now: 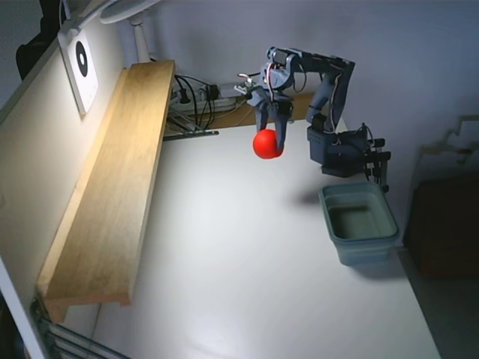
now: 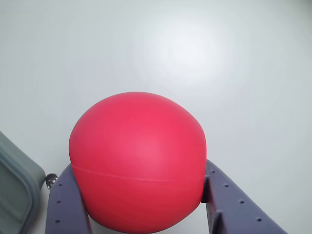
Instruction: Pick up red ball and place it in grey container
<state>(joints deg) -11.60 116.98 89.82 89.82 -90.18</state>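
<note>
The red ball (image 1: 267, 144) hangs in the air above the white table, held between the fingers of my gripper (image 1: 270, 133), which is shut on it. In the wrist view the red ball (image 2: 137, 163) fills the lower middle, with one grey finger (image 2: 66, 204) on its left and the other on its right. The grey container (image 1: 358, 222) stands on the table to the right of and below the ball in the fixed view, open side up and empty. A corner of the container (image 2: 17, 183) shows at the left edge of the wrist view.
A long wooden shelf (image 1: 112, 183) runs along the left side of the table. The arm's dark base (image 1: 340, 149) is clamped at the back right, just behind the container. Cables (image 1: 196, 101) lie at the back edge.
</note>
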